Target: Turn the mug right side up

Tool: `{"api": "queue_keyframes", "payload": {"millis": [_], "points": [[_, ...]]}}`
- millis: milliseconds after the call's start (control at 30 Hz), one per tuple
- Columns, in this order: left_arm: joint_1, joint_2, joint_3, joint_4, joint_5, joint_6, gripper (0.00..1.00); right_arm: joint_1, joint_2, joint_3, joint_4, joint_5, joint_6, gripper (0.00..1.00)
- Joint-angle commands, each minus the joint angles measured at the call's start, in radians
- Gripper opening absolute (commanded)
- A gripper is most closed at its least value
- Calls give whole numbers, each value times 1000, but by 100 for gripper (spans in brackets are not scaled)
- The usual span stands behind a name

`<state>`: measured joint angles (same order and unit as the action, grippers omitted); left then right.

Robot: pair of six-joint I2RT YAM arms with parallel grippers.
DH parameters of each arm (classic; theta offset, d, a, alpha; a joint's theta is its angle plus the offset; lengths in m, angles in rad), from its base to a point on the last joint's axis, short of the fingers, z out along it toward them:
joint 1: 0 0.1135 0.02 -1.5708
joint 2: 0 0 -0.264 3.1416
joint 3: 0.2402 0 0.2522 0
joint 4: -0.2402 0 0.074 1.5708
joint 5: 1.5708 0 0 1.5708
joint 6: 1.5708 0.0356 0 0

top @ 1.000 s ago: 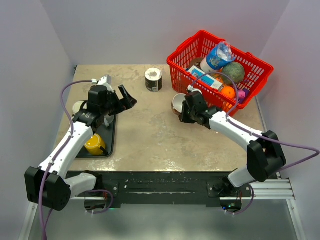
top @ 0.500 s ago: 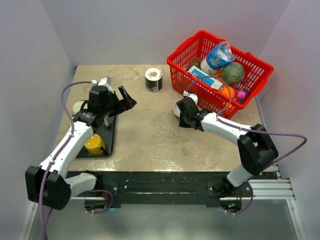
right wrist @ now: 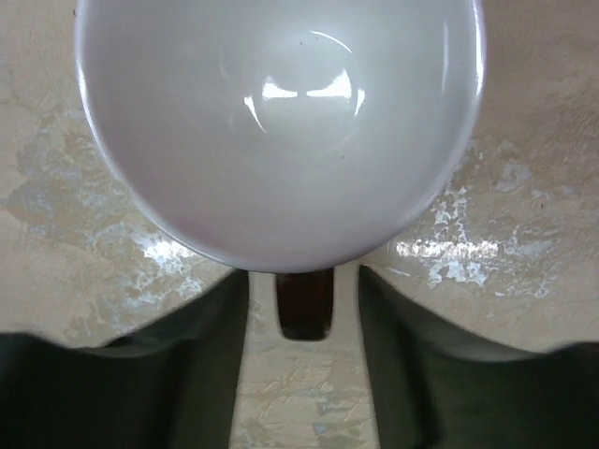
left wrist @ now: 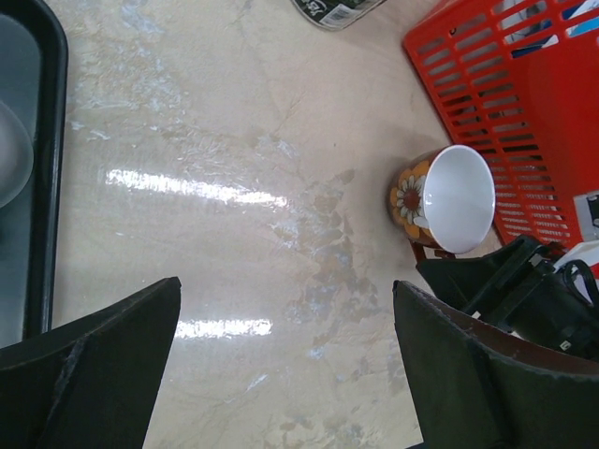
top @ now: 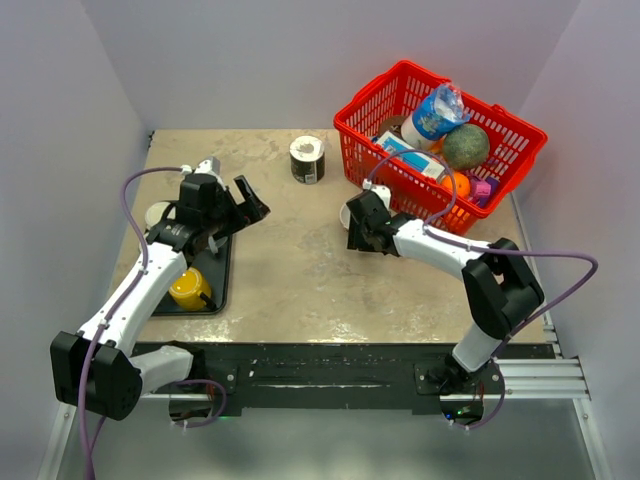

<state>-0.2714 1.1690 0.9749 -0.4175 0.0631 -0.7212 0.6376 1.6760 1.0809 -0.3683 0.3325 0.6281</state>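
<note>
The right gripper (right wrist: 304, 281) has just let go. A second ago its jaws were clamped on the mug and holding it tilted. Now they stand parted, a narrow gap showing on either side of the dark brown handle (right wrist: 304, 313), touching nothing. The brown ceramic mug with the daisy print (left wrist: 442, 198) rests on the beige stone-patterned surface (top: 290, 260), mouth up, just beside the near corner of the red plastic lattice basket (top: 370, 125). By the look of it the turning is done, and what remains is for the arm to back away without catching the handle.

The mug's inside is smooth white glaze, glossy enough to throw back the lamps. Its outside is darker, with a white-petalled flower on orange. The bowl is round and the handle a slim loop, easily nudged. The surface is hard, flat and faintly shiny.

The left gripper (left wrist: 285, 285) hangs well apart over the surface, its jaws wide and empty.
</note>
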Motion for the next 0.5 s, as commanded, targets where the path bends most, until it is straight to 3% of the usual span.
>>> {"api": "queue_keyframes", "payload": {"millis": [0,100,233,467], "points": [[-3,-5,39,-27,-48,3,99,-3,-39,42,39,45,2,60],[-3,-2,68,-26,-60,71,99,-3,-33,66,19,42,-13,69],[-3,0,134,-90,-191,147,99,-3,-39,105,-41,42,-21,79],[-3,-11,102,-280,-414,34,99,-4,-98,195,-130,17,-31,95]]}}
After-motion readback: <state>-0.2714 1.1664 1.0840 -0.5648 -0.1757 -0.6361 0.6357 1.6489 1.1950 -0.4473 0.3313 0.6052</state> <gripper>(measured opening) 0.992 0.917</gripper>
